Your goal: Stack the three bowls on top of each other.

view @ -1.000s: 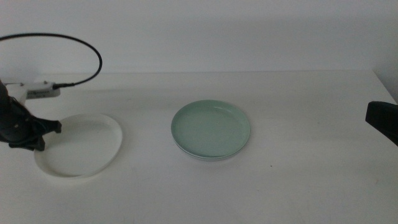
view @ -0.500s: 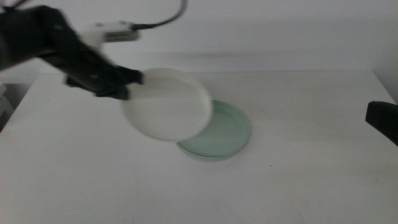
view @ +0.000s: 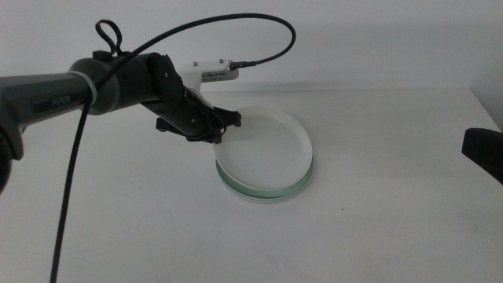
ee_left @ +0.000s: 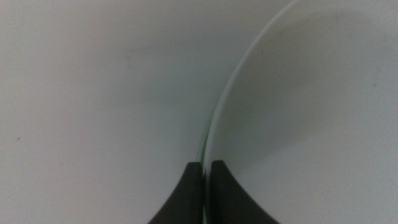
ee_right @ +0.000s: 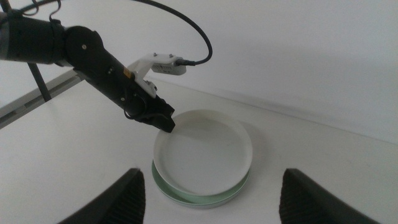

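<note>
Two dark jaws of my left gripper (view: 222, 124) are pinched on the left rim of the white bowl (view: 263, 151), which sits over the pale green bowl (view: 267, 191) near the middle of the table (view: 377, 212); the white one looks slightly off-centre to the left and tipped up at the far side, though I cannot tell if it rests fully down. Only a thin green edge shows beneath it. A grey bowl under the green one I cannot make out. My right gripper (ee_right: 208, 193) waits at the right edge of the table, jaws spread wide, holding nothing.
</note>
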